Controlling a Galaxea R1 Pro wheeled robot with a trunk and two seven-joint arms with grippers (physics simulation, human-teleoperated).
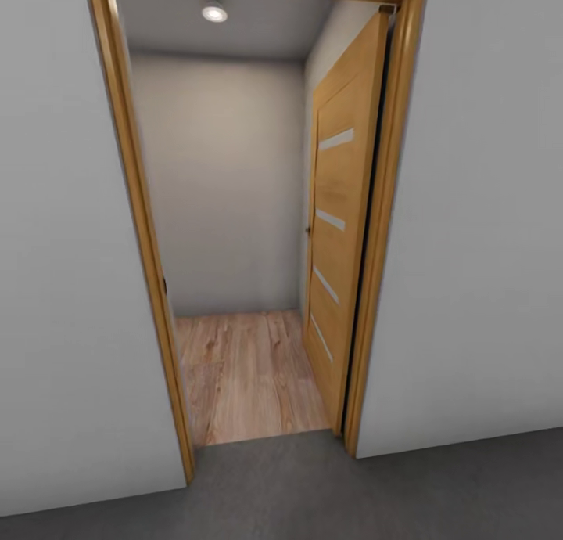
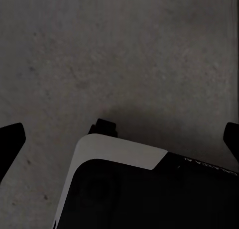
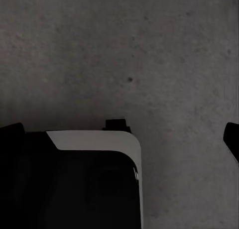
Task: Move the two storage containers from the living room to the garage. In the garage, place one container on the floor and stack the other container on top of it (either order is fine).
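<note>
From the head camera I am facing an open doorway [image 1: 250, 211] framed in tan wood, set in a plain white wall [image 1: 70, 289]. The tan wooden door [image 1: 340, 235] is swung inward and stands against the right side of the opening; it carries 4 narrow pale slots down its face. Beyond the threshold lies light wood plank floor [image 1: 246, 376], ending at a bare white far wall, with 1 round ceiling light [image 1: 213, 12] glowing above. On my near side the ground is dark-grey concrete floor [image 1: 313, 485] — it meets the planks in a straight line at the threshold.

Through the left wrist camera I see mottled grey concrete below, and the robot's own base [image 2: 124, 189], a dark body with a white rounded edge. The left gripper [image 2: 122, 139] has its 2 dark fingertips at opposite edges of the picture, spread wide, with nothing between them.

The right wrist camera shows the same rough concrete and another white-edged corner of the base [image 3: 94, 179]. The right gripper [image 3: 124, 139] shows 1 dark fingertip at one edge; the other side is lost in shadow against the base, so I take it to be spread wide and empty, though I am not certain.

I see neither storage container from where I stand.
</note>
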